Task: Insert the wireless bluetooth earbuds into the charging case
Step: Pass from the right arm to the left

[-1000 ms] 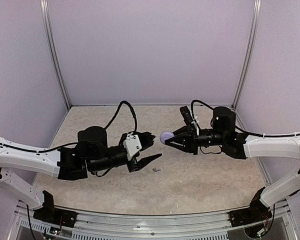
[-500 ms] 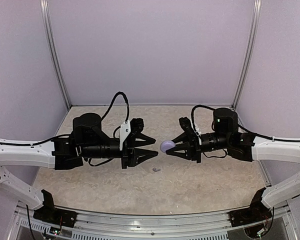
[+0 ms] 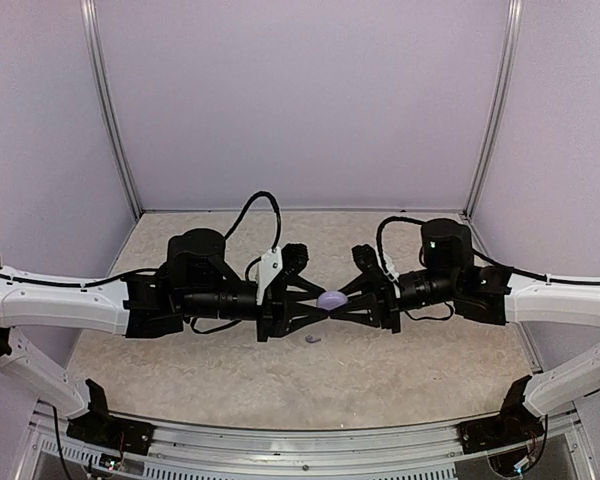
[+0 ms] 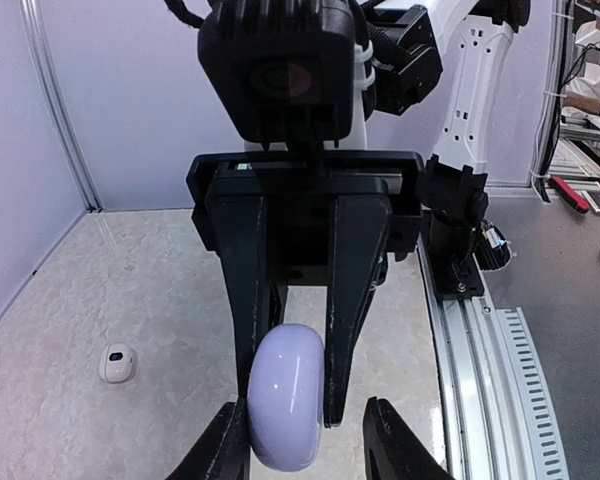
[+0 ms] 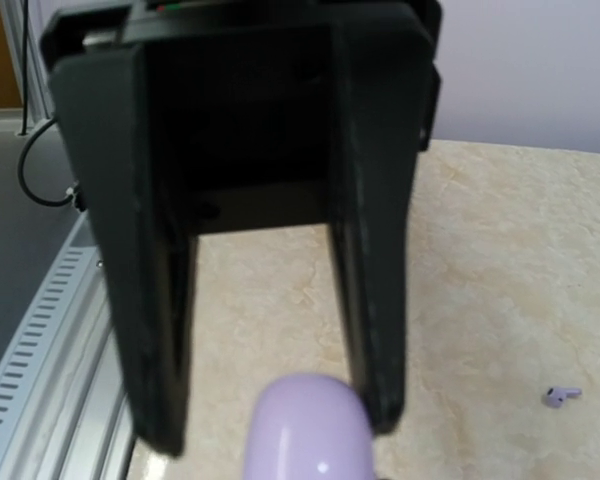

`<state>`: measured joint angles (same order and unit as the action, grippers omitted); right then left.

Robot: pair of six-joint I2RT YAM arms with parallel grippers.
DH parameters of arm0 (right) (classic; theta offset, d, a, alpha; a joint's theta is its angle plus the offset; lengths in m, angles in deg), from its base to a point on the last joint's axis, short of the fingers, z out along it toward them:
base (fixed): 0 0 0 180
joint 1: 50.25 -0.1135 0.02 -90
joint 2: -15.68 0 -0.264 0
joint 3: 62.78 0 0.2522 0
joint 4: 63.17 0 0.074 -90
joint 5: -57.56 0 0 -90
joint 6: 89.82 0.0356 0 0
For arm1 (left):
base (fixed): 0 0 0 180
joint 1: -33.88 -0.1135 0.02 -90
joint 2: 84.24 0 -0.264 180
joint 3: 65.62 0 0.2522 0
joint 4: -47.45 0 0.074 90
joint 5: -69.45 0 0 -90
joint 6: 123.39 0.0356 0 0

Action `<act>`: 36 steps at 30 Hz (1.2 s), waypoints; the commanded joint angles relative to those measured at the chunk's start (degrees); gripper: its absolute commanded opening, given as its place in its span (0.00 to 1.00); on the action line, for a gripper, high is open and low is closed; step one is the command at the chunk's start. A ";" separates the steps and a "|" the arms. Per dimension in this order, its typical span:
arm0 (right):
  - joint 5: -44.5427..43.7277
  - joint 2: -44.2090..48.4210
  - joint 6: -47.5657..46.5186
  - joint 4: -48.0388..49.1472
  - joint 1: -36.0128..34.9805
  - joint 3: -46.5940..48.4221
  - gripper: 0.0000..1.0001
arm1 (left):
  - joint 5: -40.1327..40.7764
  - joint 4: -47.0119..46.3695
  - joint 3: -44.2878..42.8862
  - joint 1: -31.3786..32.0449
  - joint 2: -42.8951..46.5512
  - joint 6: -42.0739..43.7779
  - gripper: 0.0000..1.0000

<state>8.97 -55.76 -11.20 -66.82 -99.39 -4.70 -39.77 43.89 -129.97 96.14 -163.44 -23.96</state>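
One lilac charging case [image 3: 330,299]. One lilac earbud [image 3: 313,340] on the table [image 3: 400,370], just nearer the arm bases than that case. One white case [image 4: 118,363], left of the lilac case in the left wrist view. Two robot arms: left arm [image 3: 60,300], right arm [image 3: 570,300].

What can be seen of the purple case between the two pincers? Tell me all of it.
The purple case is a smooth, glossy, rounded lilac shell, plastic by its look, with no seam showing. It hangs above the table, clamped on its broad faces by the right pincer. The left pincer brackets it from the opposite side, with a gap at one finger.
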 commanded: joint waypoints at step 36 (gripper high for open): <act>-4.87 4.58 4.00 6.77 -0.10 -3.82 0.58 | -0.32 -2.30 -1.20 0.80 2.71 0.98 0.11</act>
<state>4.77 -52.46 -9.67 -63.94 -100.00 -6.98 -38.39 45.14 -131.89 96.97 -164.01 -22.21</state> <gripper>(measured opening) 0.581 0.220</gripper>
